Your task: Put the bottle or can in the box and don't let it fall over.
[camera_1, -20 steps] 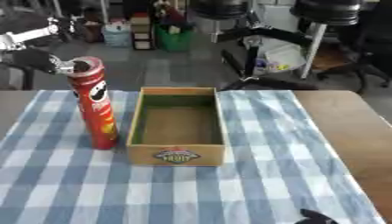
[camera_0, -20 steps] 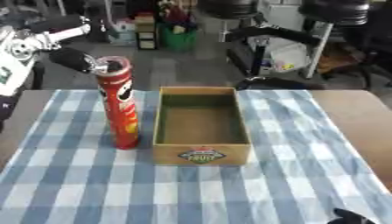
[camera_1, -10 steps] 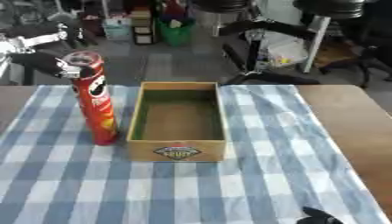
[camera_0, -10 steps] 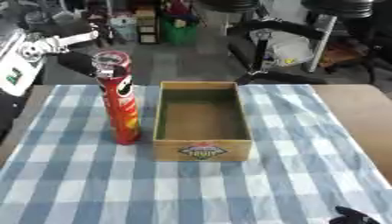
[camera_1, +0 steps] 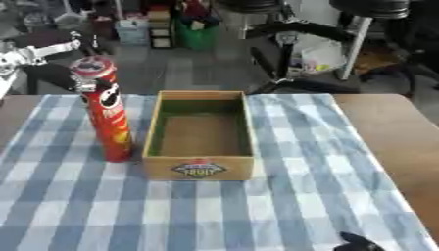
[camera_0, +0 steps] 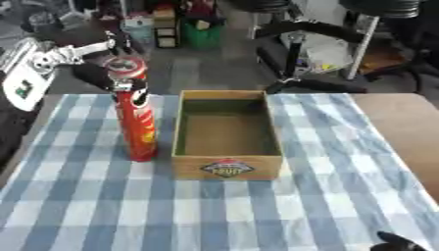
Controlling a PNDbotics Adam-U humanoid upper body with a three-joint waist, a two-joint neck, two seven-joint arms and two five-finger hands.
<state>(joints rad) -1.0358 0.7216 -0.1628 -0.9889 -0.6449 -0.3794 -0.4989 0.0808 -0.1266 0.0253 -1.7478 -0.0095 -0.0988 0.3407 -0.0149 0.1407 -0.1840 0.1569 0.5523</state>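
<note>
A tall red chip can (camera_0: pixel 137 127) with a clear lid stands upright on the blue checked cloth, just left of the open cardboard box (camera_0: pixel 227 132). The box is empty inside and carries a fruit label on its front wall. My left hand (camera_0: pixel 101 77) reaches in from the upper left at the can's top. Its dark fingers cross the can just under the lid. Of my right hand (camera_0: pixel 396 242) only a dark tip shows at the lower right corner, far from both things.
The table's bare brown top (camera_0: pixel 399 122) shows right of the cloth. Behind the far edge stand office chairs (camera_0: pixel 317 34), a green bin (camera_0: pixel 202 35) and other clutter on the floor.
My left hand has moved down a little at the can's top. The can and box have kept their places; the whole picture has shifted a little with the camera.
</note>
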